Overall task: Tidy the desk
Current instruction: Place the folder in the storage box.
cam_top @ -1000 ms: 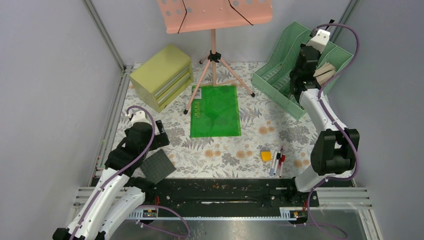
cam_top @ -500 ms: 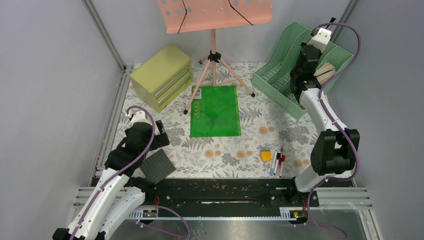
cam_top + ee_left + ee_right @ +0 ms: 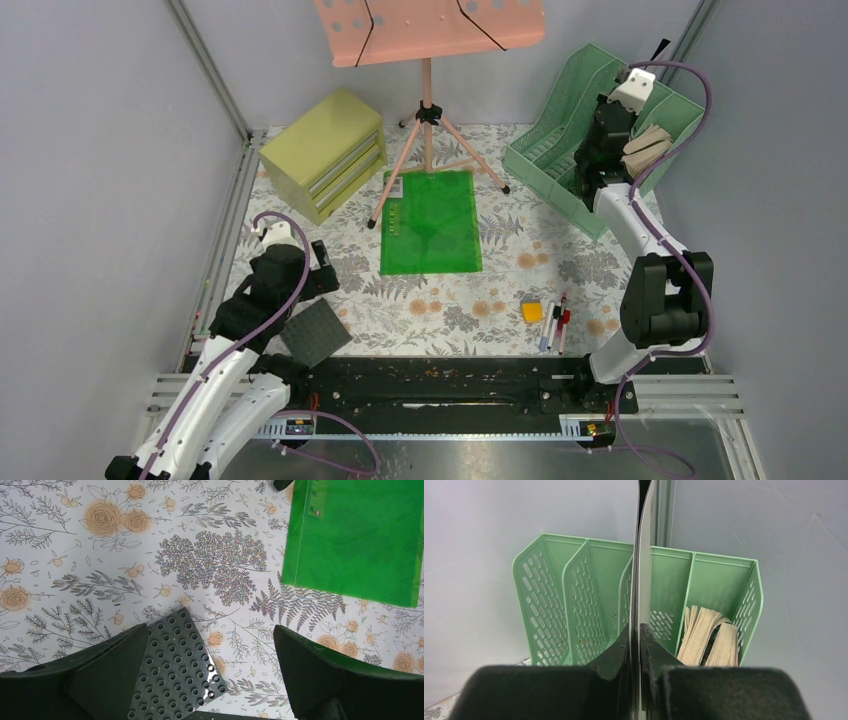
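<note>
Bench (image 3: 500,275) free between green folder (image 3: 430,222) and pens (image 3: 555,322). Music stand legs (image 3: 400,170) crowd back centre, drawer cabinet (image 3: 322,152) back left. Studded plate (image 3: 175,670) beside left end effector (image 3: 210,628), jaws spread. Rack (image 3: 574,595) slots narrow; rightmost holds paper stack (image 3: 709,635); thin sheet (image 3: 640,555) in right end effector (image 3: 639,635) fronts middle divider.

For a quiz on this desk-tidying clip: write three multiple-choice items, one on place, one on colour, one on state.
1. Where does the grey studded plate lie? A) on the desk by the left gripper B) in the green rack C) on the music stand
2. What colour is the flat folder? A) red B) green C) blue
3. The right gripper is: A) wide open B) shut on a thin sheet C) holding a pen
Key: 1A, the left wrist view shows it there; 2B, plainly green; 3B, its wrist view shows the pinch.
</note>
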{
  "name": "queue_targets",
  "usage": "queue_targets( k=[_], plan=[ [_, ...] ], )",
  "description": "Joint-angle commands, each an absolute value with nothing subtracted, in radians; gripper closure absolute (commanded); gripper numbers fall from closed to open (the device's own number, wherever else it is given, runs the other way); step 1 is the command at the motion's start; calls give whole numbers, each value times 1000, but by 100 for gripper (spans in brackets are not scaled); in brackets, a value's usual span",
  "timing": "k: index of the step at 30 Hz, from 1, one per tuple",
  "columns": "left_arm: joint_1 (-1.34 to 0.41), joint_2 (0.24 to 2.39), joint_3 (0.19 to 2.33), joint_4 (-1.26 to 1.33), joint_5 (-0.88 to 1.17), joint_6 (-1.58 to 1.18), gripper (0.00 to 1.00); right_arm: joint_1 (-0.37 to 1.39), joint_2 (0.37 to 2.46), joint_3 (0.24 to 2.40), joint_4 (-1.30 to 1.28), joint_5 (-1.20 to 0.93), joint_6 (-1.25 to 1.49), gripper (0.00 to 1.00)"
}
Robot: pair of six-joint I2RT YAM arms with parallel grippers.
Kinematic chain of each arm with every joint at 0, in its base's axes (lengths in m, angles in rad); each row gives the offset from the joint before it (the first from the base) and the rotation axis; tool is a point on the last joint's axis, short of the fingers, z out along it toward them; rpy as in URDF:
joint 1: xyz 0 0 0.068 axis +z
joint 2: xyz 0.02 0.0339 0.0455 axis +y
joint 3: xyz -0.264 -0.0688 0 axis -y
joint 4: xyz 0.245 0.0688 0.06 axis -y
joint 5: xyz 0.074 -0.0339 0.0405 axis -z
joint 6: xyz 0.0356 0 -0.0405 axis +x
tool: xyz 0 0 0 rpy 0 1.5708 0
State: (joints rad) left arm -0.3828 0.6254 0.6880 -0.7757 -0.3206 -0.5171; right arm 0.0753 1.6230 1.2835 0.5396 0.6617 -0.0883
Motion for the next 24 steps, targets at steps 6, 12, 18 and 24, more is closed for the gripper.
queue_targets(
  k=[6, 12, 18, 24],
  plan=[
    [-380, 632, 732, -753, -307, -520, 1, 71, 1606, 1229, 674, 671, -59, 100],
    [-380, 632, 732, -753, -308, -519, 1, 72, 1587, 1209, 614, 679, -18, 82],
    [-380, 632, 732, -754, -307, -521, 1, 72, 1565, 1217, 538, 699, -6, 52],
    [-380, 632, 732, -755, -306, -521, 1, 72, 1520, 1220, 468, 691, 35, 41]
  ],
)
